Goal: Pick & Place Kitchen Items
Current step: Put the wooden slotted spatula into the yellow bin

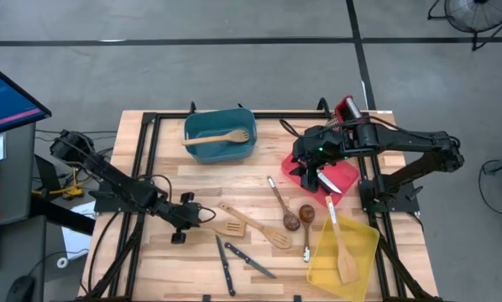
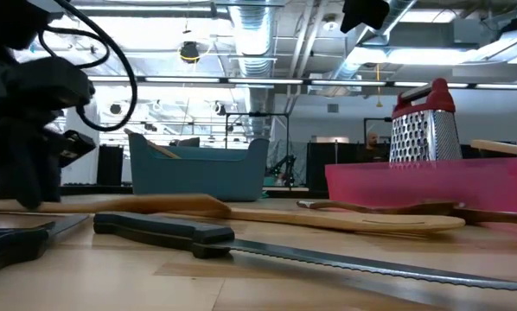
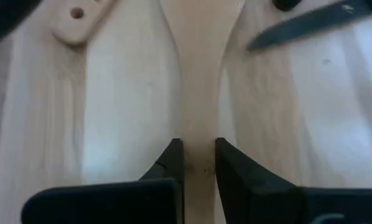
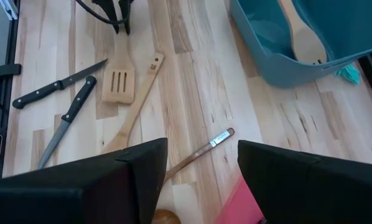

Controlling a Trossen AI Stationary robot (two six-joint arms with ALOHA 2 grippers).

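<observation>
While the left gripper sits low on the table with its fingers pressed to either side of the handle of the slotted turner, pinching it, the turner itself lies flat on the wood near the table's front. Over at the other side the right gripper hangs above the red bin with its fingers half open and nothing between them. Two black-handled knives and brown-bowled spoons lie loose on the table, one wooden fork rests in the teal bin, and a spatula lies in the yellow bin.
</observation>
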